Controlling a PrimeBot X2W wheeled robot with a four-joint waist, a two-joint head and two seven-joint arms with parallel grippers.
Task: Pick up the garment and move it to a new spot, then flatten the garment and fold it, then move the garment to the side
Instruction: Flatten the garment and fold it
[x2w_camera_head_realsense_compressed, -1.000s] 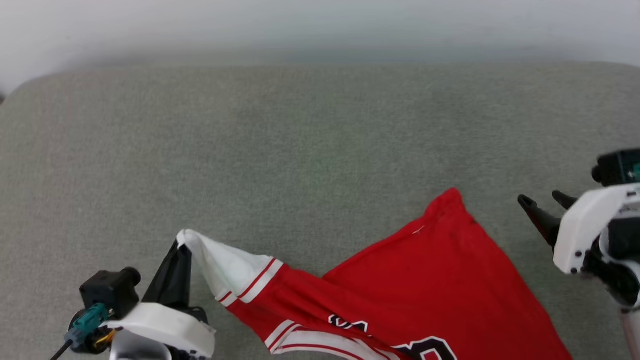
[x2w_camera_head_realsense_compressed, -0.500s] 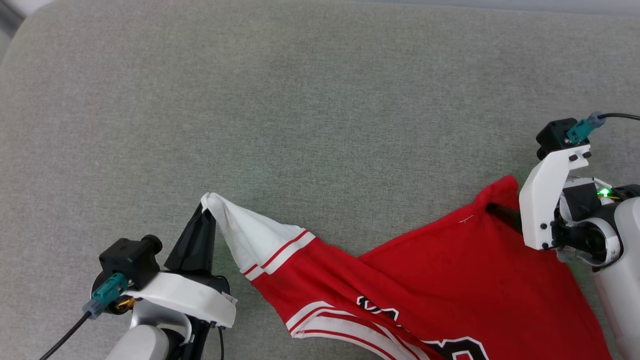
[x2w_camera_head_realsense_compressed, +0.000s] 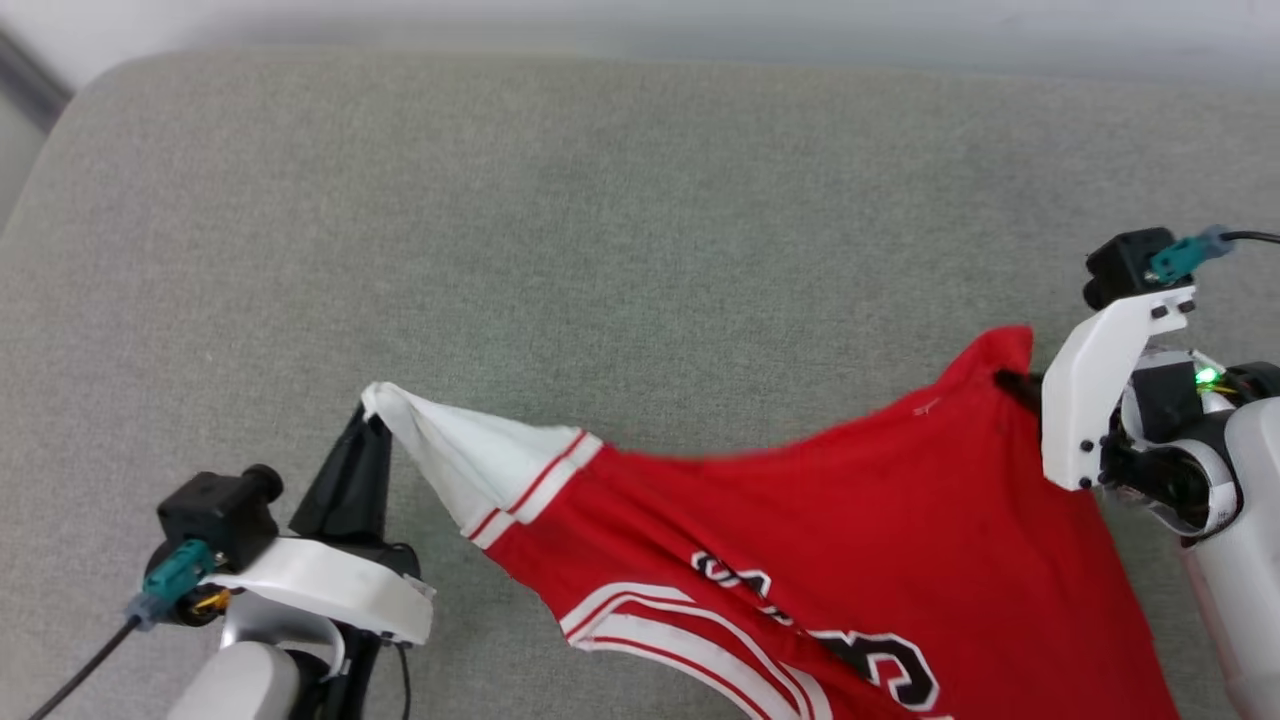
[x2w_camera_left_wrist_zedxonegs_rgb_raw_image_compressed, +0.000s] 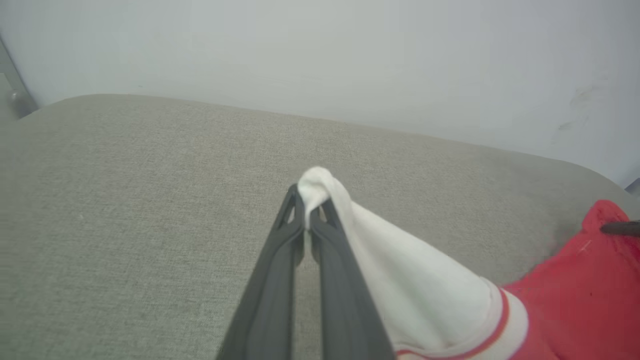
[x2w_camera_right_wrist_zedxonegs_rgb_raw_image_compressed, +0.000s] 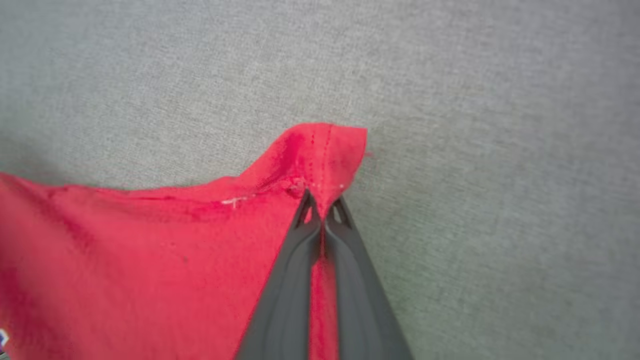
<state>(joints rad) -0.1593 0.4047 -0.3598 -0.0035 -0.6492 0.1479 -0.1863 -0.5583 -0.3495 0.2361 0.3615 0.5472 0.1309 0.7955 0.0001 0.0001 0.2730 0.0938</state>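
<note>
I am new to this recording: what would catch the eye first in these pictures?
A bright red garment is stretched across the lower part of a grey cushioned surface. The left end effector, lower left, pinches its white sleeve end; the right end effector, at the right edge, pinches a red corner.

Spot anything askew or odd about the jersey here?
The jersey is askew: the left claw pinches a white sleeve end, the right claw a red corner, so it stretches unevenly between them, not flat.
</note>
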